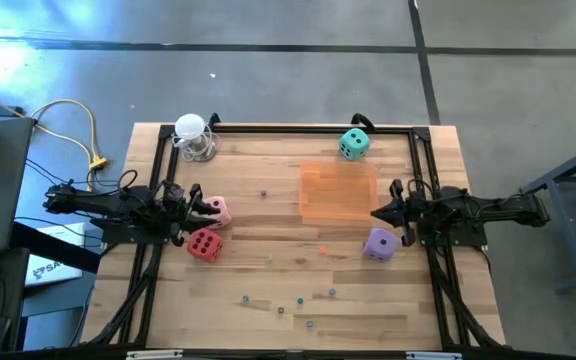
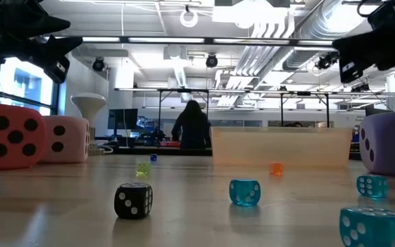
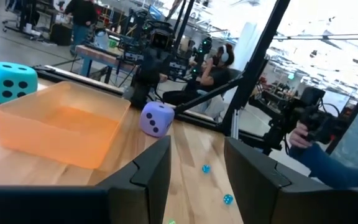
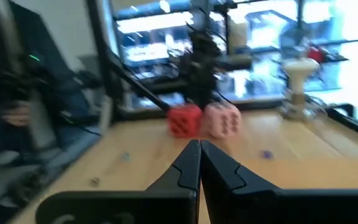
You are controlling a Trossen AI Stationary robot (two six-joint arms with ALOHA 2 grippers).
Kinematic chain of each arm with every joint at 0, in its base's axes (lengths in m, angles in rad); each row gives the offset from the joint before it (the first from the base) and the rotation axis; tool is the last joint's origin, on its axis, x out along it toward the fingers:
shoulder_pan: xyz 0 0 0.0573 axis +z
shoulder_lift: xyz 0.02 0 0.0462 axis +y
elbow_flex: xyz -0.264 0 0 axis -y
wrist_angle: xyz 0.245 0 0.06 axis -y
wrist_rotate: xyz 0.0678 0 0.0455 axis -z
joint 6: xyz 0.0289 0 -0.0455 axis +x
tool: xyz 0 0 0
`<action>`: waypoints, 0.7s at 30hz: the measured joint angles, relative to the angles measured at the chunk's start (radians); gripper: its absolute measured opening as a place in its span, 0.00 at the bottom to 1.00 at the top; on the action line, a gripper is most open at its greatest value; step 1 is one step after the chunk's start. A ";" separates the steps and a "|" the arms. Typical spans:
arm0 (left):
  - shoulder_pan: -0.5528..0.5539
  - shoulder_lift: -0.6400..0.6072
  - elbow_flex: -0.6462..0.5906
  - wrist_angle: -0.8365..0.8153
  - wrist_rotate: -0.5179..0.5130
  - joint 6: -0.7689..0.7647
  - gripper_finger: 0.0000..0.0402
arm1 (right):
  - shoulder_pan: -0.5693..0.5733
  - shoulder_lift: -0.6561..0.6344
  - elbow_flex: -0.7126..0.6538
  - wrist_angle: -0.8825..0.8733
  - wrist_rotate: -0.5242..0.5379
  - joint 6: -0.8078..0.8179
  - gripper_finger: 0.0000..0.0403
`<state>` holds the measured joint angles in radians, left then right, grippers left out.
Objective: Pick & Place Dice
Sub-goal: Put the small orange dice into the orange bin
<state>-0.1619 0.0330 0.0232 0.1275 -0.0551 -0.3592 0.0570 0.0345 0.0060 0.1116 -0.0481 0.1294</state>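
Four dice rest on the wooden table. The pink die (image 1: 217,211) and the red die (image 1: 205,245) lie at the left, the teal die (image 1: 354,143) at the far edge just right of centre, and the purple die (image 1: 380,243) at the right. My left gripper (image 3: 197,146) hangs open above the table beside the pink die, with nothing between its fingers. My right gripper (image 4: 199,144) is shut and empty. It hangs above the table just beyond the purple die and points toward the red and pink dice.
A shallow translucent orange tray (image 1: 338,193) lies right of centre. A white funnel-like piece (image 1: 194,137) stands at the far left corner. Several tiny dice and beads (image 2: 133,200) are scattered near the front edge. A black frame (image 1: 298,128) borders the table. People stand beyond it.
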 joint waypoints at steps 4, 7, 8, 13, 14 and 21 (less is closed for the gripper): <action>0.000 0.000 0.000 0.009 -0.017 0.000 0.36 | 0.000 0.000 0.000 0.006 -0.040 -0.042 0.00; 0.000 0.000 0.000 0.009 -0.030 0.000 0.36 | 0.011 0.013 0.000 0.043 -0.039 -0.044 0.00; 0.000 0.000 0.000 0.009 -0.031 0.000 0.36 | 0.017 0.024 0.000 0.069 -0.037 -0.050 0.00; -0.002 0.022 0.000 0.008 -0.029 0.001 0.36 | 0.072 0.118 0.050 0.101 -0.051 -0.132 0.00; -0.002 0.029 0.000 0.008 -0.033 0.011 0.36 | 0.086 0.165 0.067 0.109 -0.057 -0.151 0.00; -0.004 0.058 0.000 0.014 -0.042 0.074 0.36 | 0.212 0.537 0.133 0.116 0.019 -0.139 0.01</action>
<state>-0.1658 0.0907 0.0233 0.1410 -0.0969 -0.2848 0.2688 0.5713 0.1393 0.2278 -0.0295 -0.0099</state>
